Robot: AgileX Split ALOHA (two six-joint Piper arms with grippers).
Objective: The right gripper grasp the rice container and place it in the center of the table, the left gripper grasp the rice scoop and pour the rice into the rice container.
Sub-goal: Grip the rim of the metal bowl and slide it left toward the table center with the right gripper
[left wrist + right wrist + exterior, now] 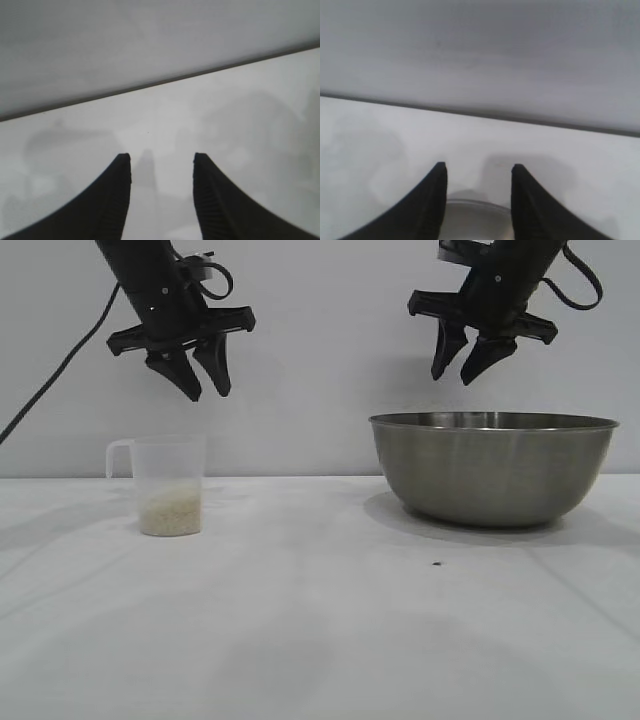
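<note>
The rice container point(492, 466), a wide steel bowl, stands on the white table point(320, 640) at the right. The rice scoop point(168, 485), a clear plastic cup with a side handle, stands at the left with rice point(170, 512) in its bottom. My right gripper point(468, 370) hangs open and empty above the bowl's left part, clear of the rim. My left gripper point(210, 392) hangs open and empty above the scoop, a little to its right. The right wrist view shows the bowl's rim point(477, 205) between my open right gripper point(477, 167). The left wrist view shows my open left gripper point(161, 159) over bare table.
A plain pale wall stands behind the table. A tiny dark speck point(438, 563) lies on the table in front of the bowl. Open tabletop lies between the scoop and the bowl.
</note>
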